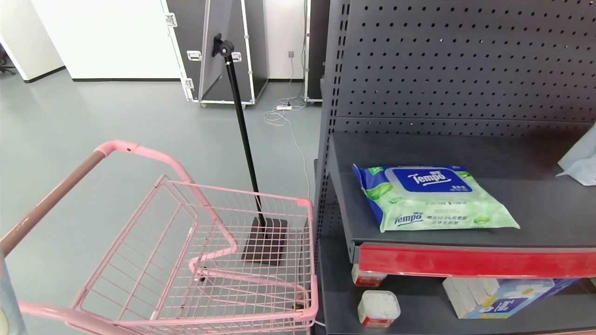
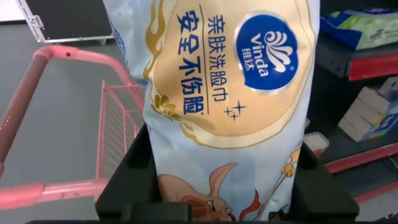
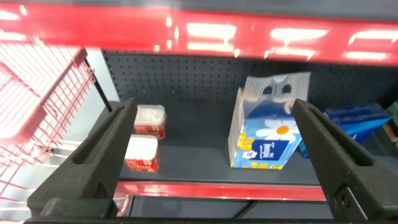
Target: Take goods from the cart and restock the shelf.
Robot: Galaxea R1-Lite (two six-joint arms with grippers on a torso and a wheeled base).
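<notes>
In the left wrist view my left gripper (image 2: pixel 227 180) is shut on a tall pale-blue and gold pack of face towels (image 2: pixel 230 81), held upright above the pink cart (image 2: pixel 74 56). A sliver of that pack (image 1: pixel 7 298) shows at the head view's bottom left, beside the cart (image 1: pixel 186 260), whose basket looks empty. My right gripper (image 3: pixel 214 155) stands open with nothing between its fingers, facing the lower shelf (image 3: pixel 199 165) under the red shelf edge (image 3: pixel 217 25). A green pack of wet wipes (image 1: pixel 433 197) lies flat on the upper shelf (image 1: pixel 549 204).
On the lower shelf stand two small red-and-white boxes (image 3: pixel 144 137) and a blue tissue pack (image 3: pixel 267 134), seen too as boxes (image 1: pixel 378 307) and pack (image 1: pixel 503 298). A pale-blue item (image 1: pixel 582 160) sits at the upper shelf's right. A black stand (image 1: pixel 244 139) rises behind the cart.
</notes>
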